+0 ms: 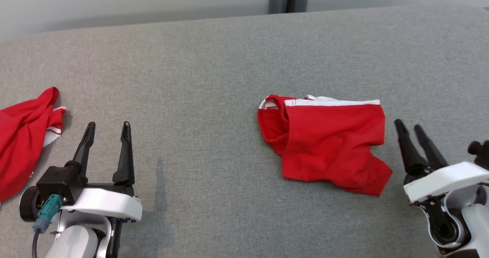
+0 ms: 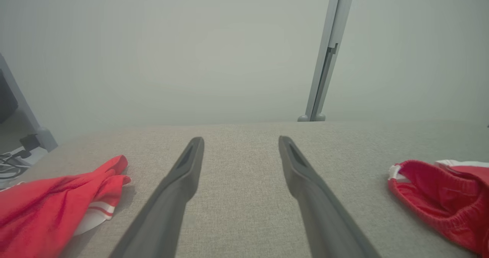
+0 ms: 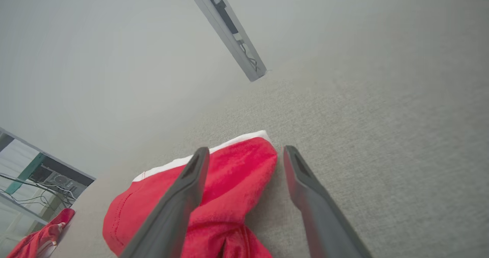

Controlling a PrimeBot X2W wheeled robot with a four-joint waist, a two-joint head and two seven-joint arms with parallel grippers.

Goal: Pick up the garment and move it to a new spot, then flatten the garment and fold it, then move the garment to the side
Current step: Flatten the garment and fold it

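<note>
One pair of red shorts (image 1: 328,143), white waistband at the far edge, lies crumpled on the grey fabric surface (image 1: 214,78), right of centre. My right gripper (image 1: 408,125) sits just beside its right edge, fingers spread, gripping nothing. My left gripper (image 1: 108,124) is spread too, well apart, near a second red garment (image 1: 23,135).

The red shorts (image 1: 332,143) at 3 o'clock are soft, matt knit cloth. The table top (image 1: 191,78) is coarse grey woven fabric, matt.
</note>
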